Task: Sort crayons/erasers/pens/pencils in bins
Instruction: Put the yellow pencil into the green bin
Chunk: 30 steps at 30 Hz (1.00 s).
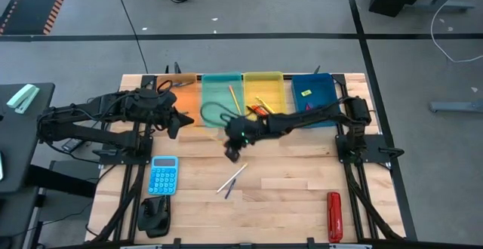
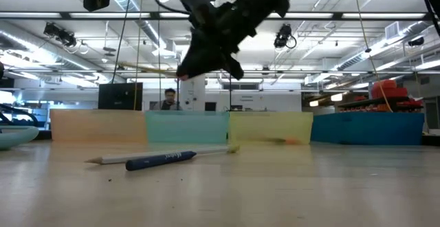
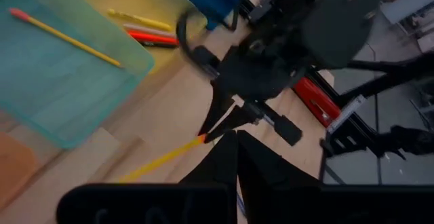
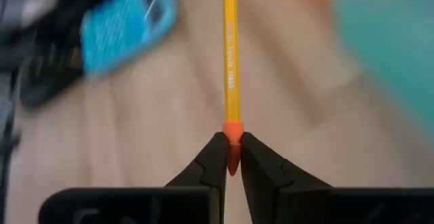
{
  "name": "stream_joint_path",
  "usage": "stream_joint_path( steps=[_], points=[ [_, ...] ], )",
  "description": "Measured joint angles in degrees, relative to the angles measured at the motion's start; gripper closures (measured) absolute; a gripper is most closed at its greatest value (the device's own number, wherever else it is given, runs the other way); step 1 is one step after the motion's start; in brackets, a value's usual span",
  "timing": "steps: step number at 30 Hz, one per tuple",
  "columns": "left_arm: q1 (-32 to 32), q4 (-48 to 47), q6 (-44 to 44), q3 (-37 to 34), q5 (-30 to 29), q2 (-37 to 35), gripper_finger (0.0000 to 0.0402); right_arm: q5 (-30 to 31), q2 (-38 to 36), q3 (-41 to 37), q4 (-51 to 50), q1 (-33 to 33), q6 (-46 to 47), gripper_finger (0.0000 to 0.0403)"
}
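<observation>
My right gripper hangs over the table's middle, in front of the teal bin, shut on a long yellow pencil. My left gripper waits shut near the orange bin, holding nothing. A white pencil and a dark blue pen lie flat on the table below the right gripper. Another pencil lies in the teal bin, crayons in the yellow bin, and a yellow-green eraser in the blue bin. My right gripper pinches the pencil's orange end between its two fingertips. The fingers slant downward, and the pencil sticks out at an angle to their line. It hangs lifted clear of the table, roughly level, its shaft sticking out from the gripper.
A light-blue calculator and a black object lie at the near left. A red oblong tool lies at the near right. The four bins stand in a row along the far edge, with bare wood between the gripper and the near edge.
</observation>
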Motion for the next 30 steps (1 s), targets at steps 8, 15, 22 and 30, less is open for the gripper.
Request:
stream_joint_path(
  steps=[8, 15, 22, 30],
  points=[
    [0.04, 0.49, 0.02, 0.0, -0.76, 0.02, 0.0374, 10.19, 0.57, 4.67, 0.36, -11.51, 5.67, 0.0362],
    [-0.2, 0.44, -0.66, 0.0, -0.76, 0.02, 0.0389, 6.27, 0.87, 4.53, 0.18, -19.59, 0.95, 0.0362],
    [-0.32, 0.4, -0.87, 0.0, -0.75, 0.02, 0.0383, 2.58, 4.12, 4.54, 2.73, -20.86, 4.54, 0.0362],
    [-0.33, 0.34, -2.12, 0.0, -0.72, 0.02, 0.0381, -0.06, 9.03, 4.52, 3.43, -19.13, 13.24, 0.0362]
  ],
)
